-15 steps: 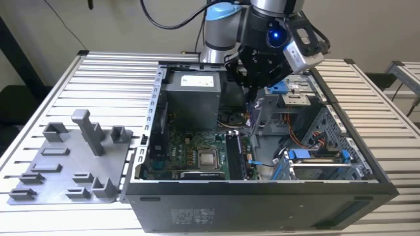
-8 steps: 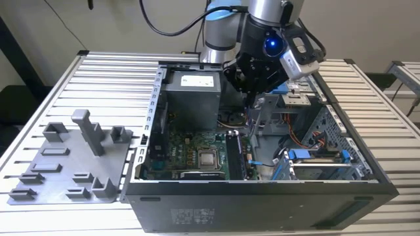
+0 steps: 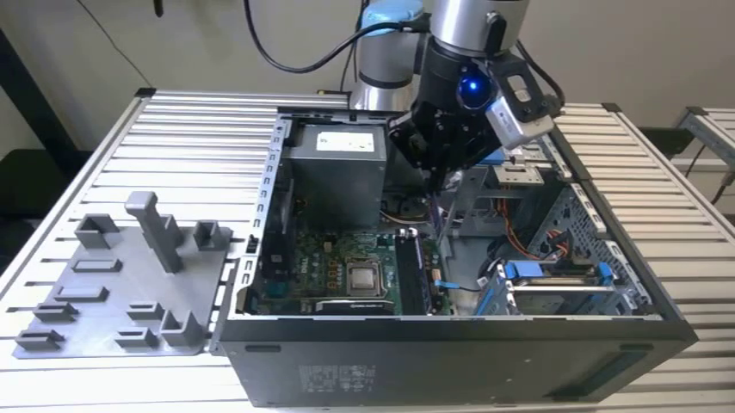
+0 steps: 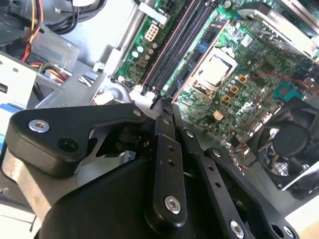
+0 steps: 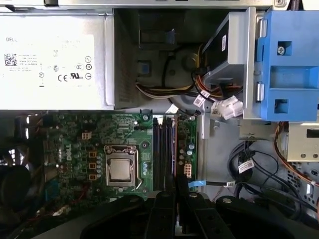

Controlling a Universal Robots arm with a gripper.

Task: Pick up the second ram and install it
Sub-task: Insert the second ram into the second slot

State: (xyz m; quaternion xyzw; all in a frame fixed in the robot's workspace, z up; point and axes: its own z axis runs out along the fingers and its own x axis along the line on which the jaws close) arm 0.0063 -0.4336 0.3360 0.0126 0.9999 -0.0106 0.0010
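Slatted aluminium tabletop (image 3: 103, 146) carries an open dark-grey PC tower case (image 3: 460, 344) lying on its side, w/ a grey plastic tray of upright blocks (image 3: 126, 284) beside it toward the exterior view's left.

Inside case: silver power supply box (image 3: 333, 168) at the far end, green motherboard (image 3: 333, 267) w/ bare metal CPU square (image 3: 365, 278) near the middle, blue plastic drive bracket (image 3: 540, 271) toward the exterior view's right. Long black memory slots (image 5: 163, 149) run alongside the CPU; in the second wrist view they show as parallel dark rails (image 4: 179, 47).

Silver-and-black robot arm (image 3: 466, 34) reaches down over the case opening. Black hand (image 3: 442, 176) hangs above the board, roughly over the slot area.

Hand state: fingers (image 4: 163, 119) drawn together, gap v. narrow. A thin dark edge sits between them in the first wrist view (image 5: 180, 196), prob. the second ram, a flat narrow stick held edge-on, but colour and chips can't be made out. The tip lies above the far end of the slots, not seated.
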